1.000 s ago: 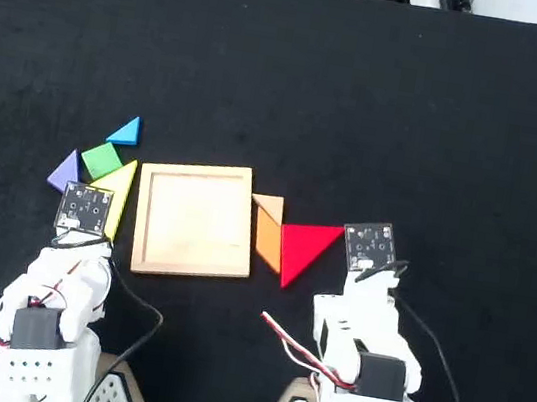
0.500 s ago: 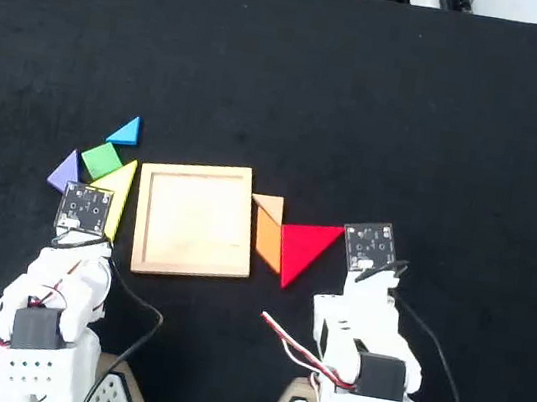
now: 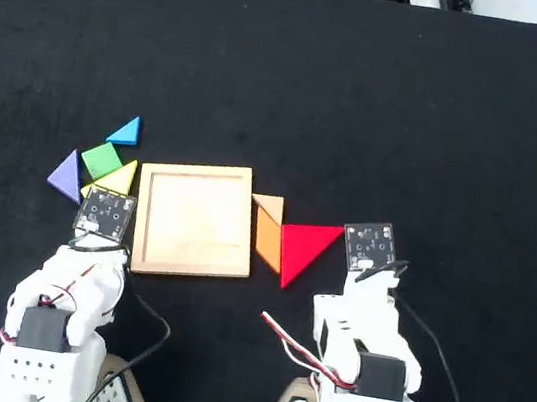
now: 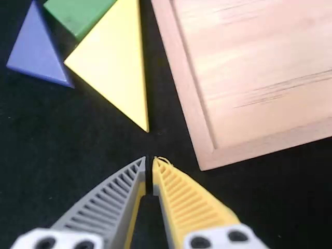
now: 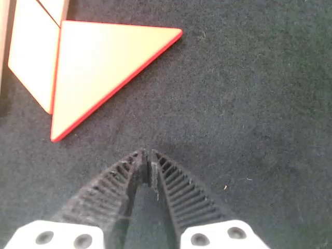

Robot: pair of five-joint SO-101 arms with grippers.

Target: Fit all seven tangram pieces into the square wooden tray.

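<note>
Purple triangle (image 3: 66,174), green square (image 3: 102,159), yellow triangle (image 3: 120,177) clustered left of square wooden tray (image 3: 141,214), left gripper (image 4: 149,165) clenched on nothing near yellow tip, orange piece (image 3: 267,241) and red triangle (image 3: 304,248) just right of tray, right gripper (image 5: 147,158) likewise clenched beside red triangle

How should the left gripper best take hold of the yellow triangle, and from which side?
Probably across the narrow corner of the yellow triangle nearest the left gripper, coming down from above. It lies flat, the green square crowds its far end, and only a slim gap separates it from the tray.
</note>
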